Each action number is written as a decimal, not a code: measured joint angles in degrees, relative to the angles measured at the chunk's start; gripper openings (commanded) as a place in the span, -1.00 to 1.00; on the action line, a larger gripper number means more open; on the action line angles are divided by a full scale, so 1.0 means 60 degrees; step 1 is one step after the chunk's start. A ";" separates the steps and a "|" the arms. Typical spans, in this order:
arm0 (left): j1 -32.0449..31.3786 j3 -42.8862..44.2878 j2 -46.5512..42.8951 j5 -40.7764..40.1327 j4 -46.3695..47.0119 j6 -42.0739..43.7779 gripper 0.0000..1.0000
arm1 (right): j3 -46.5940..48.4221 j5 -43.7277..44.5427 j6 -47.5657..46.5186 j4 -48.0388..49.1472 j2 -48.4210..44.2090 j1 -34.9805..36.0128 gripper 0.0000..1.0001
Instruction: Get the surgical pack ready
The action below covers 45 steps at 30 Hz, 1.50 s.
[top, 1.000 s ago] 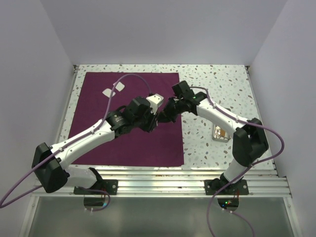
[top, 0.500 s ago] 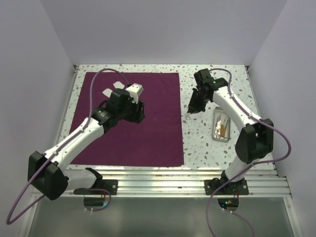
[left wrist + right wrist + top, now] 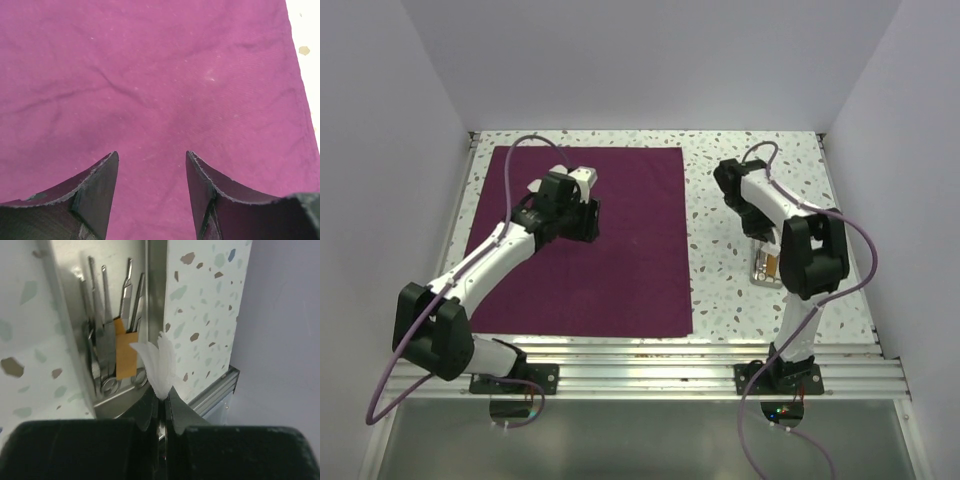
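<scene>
- Black-and-white left arm reaches from its base at the near left, out over the cloth. Its wrist is turned down, so the left fingers (image 3: pixel 95 192) hover well above the fabric.
- Left fingers are released: the two dark tips stand well apart, with bare cloth between them and nothing held.
- Right arm is folded steeply, elbow high, with its wrist out over the right side of the surface (image 3: pixel 720 290).
- Right fingers (image 3: pixel 182 415) are clenched on a white folded piece (image 3: pixel 157 367), which fans out above the pinch.
- Deep purple-maroon and matte, the surgical pack (image 3: pixel 630 260) lies spread flat on the left half of the speckled surface. Its far edge is close to the back wall, its near edge close to the aluminium rail (image 3: pixel 650 355).
- Seen from the left wrist, the cloth shows a few soft creases, and its right edge meets the pale terrazzo.
- Well apart from the cloth, on the right, sits a metal tray (image 3: pixel 156 290) holding steel instruments (image 3: pixel 107 340) side by side. An orange band (image 3: pixel 125 355) lies across some of them.
- From the right wrist, the white folded piece lines up with the tray's edge. Whether it touches the tray cannot be told.
- From above, the right arm's own links cover part of the tray.
</scene>
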 measured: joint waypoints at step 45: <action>0.1989 0.7450 0.6473 -0.3158 -0.3457 -0.1446 0.16 | 0.0670 -0.3621 -0.0503 0.0382 -0.0641 -0.0801 0.40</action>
